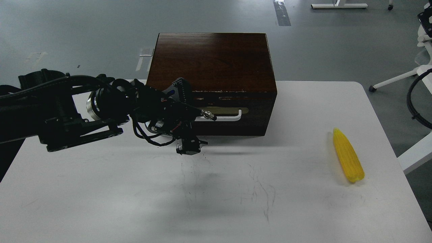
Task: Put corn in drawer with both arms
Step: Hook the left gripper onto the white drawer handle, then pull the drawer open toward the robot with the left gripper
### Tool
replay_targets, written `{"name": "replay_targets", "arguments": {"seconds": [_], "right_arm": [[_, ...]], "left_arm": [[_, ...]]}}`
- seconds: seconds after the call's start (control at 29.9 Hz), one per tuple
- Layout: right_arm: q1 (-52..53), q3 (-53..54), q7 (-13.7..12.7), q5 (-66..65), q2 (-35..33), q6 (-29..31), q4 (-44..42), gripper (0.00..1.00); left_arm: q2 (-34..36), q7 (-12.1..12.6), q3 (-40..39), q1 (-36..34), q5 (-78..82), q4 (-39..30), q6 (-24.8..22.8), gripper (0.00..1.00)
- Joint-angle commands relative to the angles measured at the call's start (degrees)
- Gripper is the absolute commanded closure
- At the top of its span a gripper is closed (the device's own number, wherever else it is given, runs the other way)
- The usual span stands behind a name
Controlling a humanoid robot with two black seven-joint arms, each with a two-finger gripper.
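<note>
The corn [348, 156] lies on the white table [101, 202] at the right, pointed end away from me. The dark brown box [212, 60] stands at the table's back edge. Its drawer [233, 126] faces me, with the white bar handle [229, 118] on a beige plate. A thin pale gap shows along the top of the drawer front. My left gripper [189, 145] is against the drawer front and hides the handle's left end. Its fingers are dark and I cannot tell them apart. My right arm is mostly out of view.
A black cable loop [412, 101] and white stand legs [391, 81] are off the table's right edge. Faint scribble marks [256, 189] cross the table's middle. Grey floor lies beyond the box.
</note>
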Motion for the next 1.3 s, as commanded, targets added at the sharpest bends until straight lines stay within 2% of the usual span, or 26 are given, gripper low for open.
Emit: {"name": "replay_targets", "arguments": {"seconds": [0.0,1.27], "right_arm": [[0.0,0.0,0.0,0.0,0.0,0.0,-0.1,0.00],[-1.1,0.0,0.0,0.0,-1.5,0.0,-1.8,0.00]], "left_arm": [[0.4,-0.2,0.0,0.2,-0.2,-2.6,-1.3,0.13],[3.5,-0.4,0.0,-0.2,-0.7,-11.9,-1.3,0.13]]}}
